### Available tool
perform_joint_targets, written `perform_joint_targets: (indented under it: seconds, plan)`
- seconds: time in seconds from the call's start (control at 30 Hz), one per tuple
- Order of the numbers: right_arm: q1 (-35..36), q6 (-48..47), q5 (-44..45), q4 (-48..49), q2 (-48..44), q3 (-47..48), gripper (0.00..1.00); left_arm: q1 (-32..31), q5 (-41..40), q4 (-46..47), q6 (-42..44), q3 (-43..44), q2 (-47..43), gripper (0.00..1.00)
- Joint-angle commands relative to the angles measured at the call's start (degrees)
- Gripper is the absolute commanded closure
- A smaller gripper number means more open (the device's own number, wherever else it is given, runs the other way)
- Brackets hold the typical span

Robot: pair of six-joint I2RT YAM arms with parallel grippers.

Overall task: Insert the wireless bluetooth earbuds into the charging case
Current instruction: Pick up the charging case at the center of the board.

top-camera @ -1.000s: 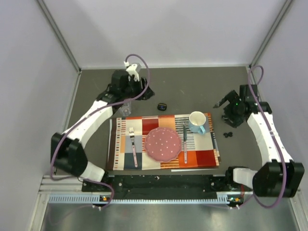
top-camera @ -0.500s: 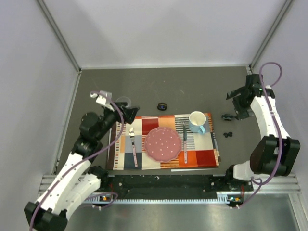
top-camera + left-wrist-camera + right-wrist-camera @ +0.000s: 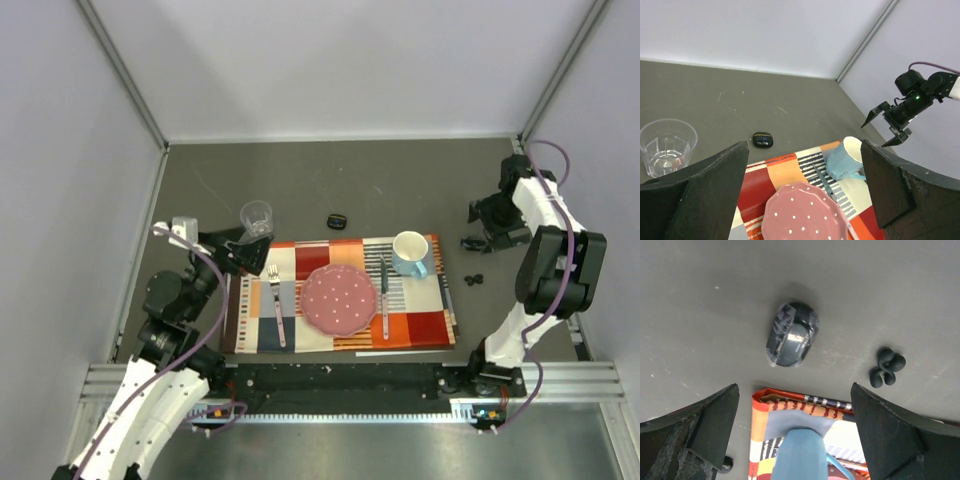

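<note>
The earbuds (image 3: 474, 280) are two tiny black buds lying together on the dark table, right of the placemat; the right wrist view shows the earbuds (image 3: 886, 367) too. The charging case (image 3: 337, 221), a small black pebble with its lid shut, sits beyond the placemat's far edge. The left wrist view shows tiny blue lights on the charging case (image 3: 762, 139). My left gripper (image 3: 245, 255) hangs open and empty over the placemat's left edge. My right gripper (image 3: 482, 222) is open and empty above the table, just beyond the earbuds.
A striped placemat (image 3: 300, 262) carries a pink dotted plate (image 3: 339, 298), a fork (image 3: 275, 300), a knife (image 3: 383, 290) and a blue mug (image 3: 410, 252). A clear glass (image 3: 256, 217) stands off its far left corner. A dark oval object (image 3: 792, 335) in clear wrap lies beside the earbuds.
My left arm has pulled back to the near left, and its jaws have opened. My right arm has folded back toward the far right corner.
</note>
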Motion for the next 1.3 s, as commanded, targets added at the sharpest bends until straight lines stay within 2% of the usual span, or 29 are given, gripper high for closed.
perform_joint_targets:
  seconds: [0.0,0.47,0.57,0.83,0.93,1.03,1.13,1.23,1.27]
  plan:
    - [-1.16,2.44,0.9,-0.49,2.75,4.48,0.08,0.24,-3.07,-0.51,-2.25,-1.56,-4.05,0.01]
    - [-1.43,9.82,2.13,-0.13,8.12,3.43,0.14,0.24,-4.56,-3.76,-6.2,-1.3,-6.87,0.01]
    - [-1.86,11.32,1.69,0.57,9.08,3.25,0.18,0.24,-5.36,-4.47,-8.13,-0.77,-8.1,0.01]
    - [-4.41,10.97,-1.73,2.06,12.77,2.64,0.2,0.24,1.05,-5.96,-4.1,2.83,-9.25,0.01]
    - [-4.68,10.62,-1.83,2.85,13.57,2.11,0.27,0.24,3.77,-7.54,-4.19,4.94,-6.89,0.01]
    - [-4.68,10.53,-2.88,3.64,13.83,1.14,0.35,0.24,9.73,-8.25,-1.99,7.23,-3.81,0.01]
    - [-4.68,10.53,-3.49,4.7,14.01,0.09,0.45,0.24,10.28,-6.93,-3.04,7.05,-3.09,0.01]
    - [-4.68,10.27,-3.23,5.05,13.92,-0.44,0.58,0.24,9.58,-7.1,-3.74,6.53,-3.7,0.01]
    - [-4.68,10.27,-3.15,5.23,13.83,-0.88,0.67,0.24,8.8,-7.28,-3.83,6.35,-3.88,0.07]
